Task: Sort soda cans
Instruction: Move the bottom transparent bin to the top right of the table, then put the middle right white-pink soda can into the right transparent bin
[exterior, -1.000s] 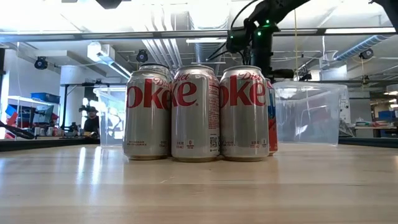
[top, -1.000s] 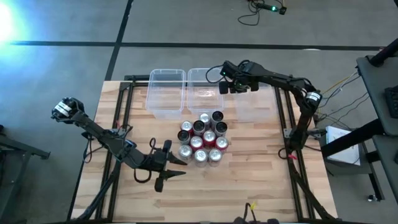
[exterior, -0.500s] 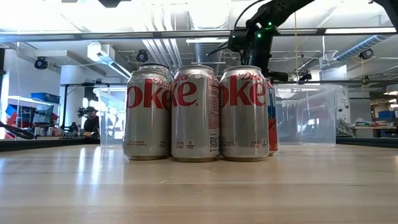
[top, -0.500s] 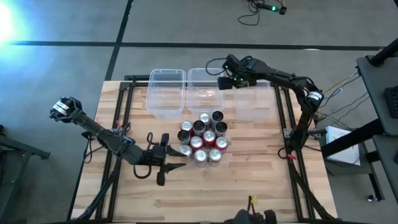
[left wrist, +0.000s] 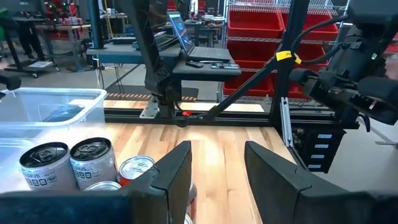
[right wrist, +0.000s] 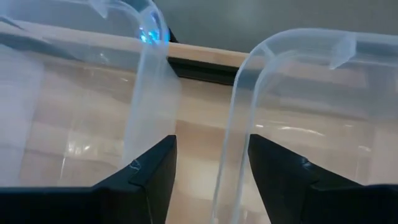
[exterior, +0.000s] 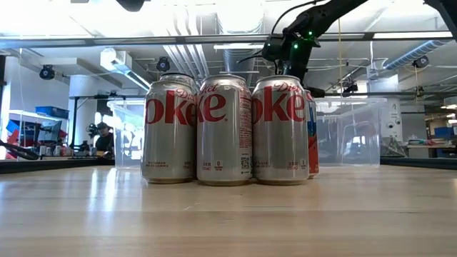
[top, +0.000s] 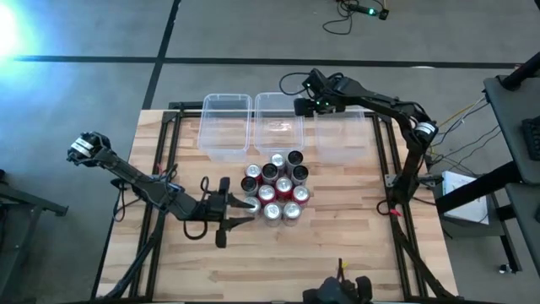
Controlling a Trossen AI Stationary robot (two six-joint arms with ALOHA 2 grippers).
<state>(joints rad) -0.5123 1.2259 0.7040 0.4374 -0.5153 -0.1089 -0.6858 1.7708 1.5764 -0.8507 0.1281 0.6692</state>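
Several soda cans (top: 274, 187), silver, red and black, stand upright in a tight cluster at the table's middle. The low view shows three silver cans (exterior: 223, 128) in front and a red can (exterior: 312, 135) behind them. My left gripper (top: 243, 213) lies low and open just left of the cluster's near-left corner, and silver cans (left wrist: 68, 163) and a red can (left wrist: 137, 171) stand beside its fingers (left wrist: 177, 171). My right gripper (top: 301, 106) hangs open above the gap between the middle bin (top: 278, 122) and the right bin (top: 346, 135).
Three clear plastic bins stand in a row along the far side, the left bin (top: 226, 127) among them. Their thin walls (right wrist: 152, 93) rise under my right gripper (right wrist: 211, 177). Bare wood lies near and to both sides of the cans.
My left gripper has slid toward the table's right and a little toward the far edge, closing on the cans' near-left corner, still open. My right gripper has shifted slightly toward the far edge above the bins. The cans have not moved.
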